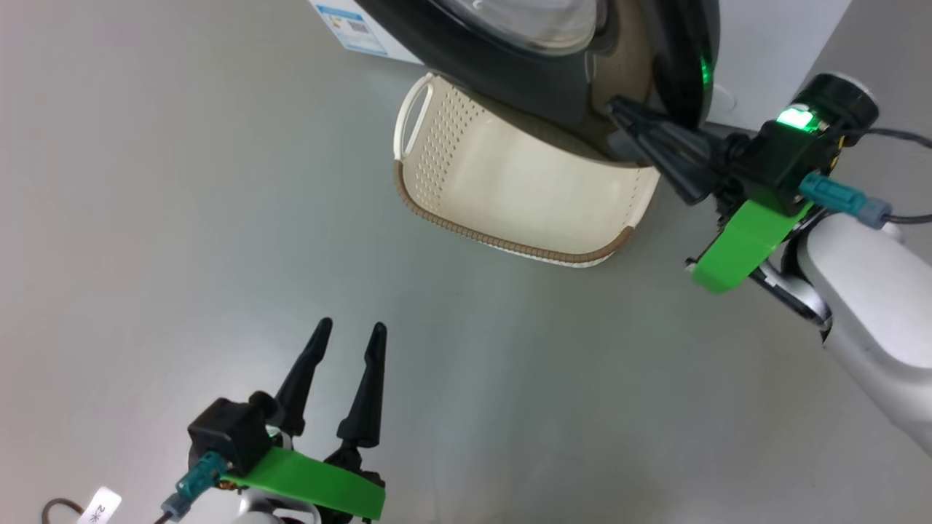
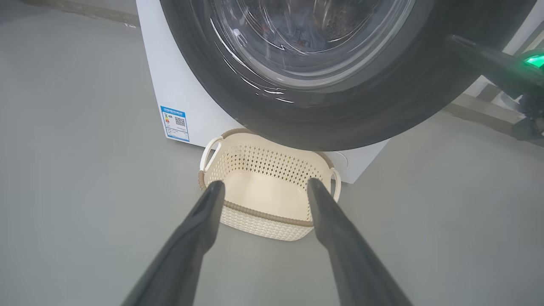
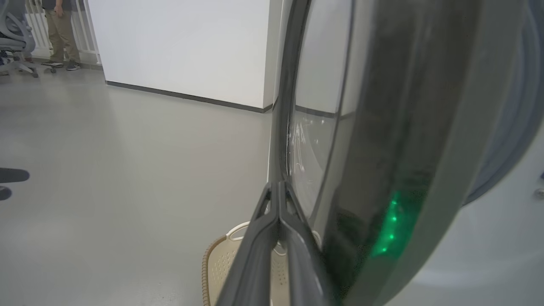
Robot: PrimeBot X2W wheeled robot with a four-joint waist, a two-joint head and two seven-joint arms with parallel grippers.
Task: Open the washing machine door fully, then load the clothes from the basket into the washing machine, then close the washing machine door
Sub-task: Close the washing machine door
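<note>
The washing machine door [image 1: 524,80] hangs partly open over the basket [image 1: 502,244], which is cream with a brown rim and holds nothing. My right gripper [image 1: 617,109] is shut, fingertips against the door's black ring near its lower edge; the right wrist view shows the door [image 3: 382,148] edge-on beside the shut gripper [image 3: 278,185]. My left gripper [image 1: 349,331] hovers open and empty above the floor, pointing at the basket [image 2: 263,214]. Through the door's glass [image 2: 340,114], bluish clothes [image 2: 304,38] show dimly inside the white washing machine [image 2: 170,85].
Grey floor lies all around the basket and to the left. A blue label [image 2: 174,123] marks the machine's front. A white wall [image 3: 182,46] stands behind; far off are a person's legs [image 3: 59,29] and an office chair [image 3: 12,46].
</note>
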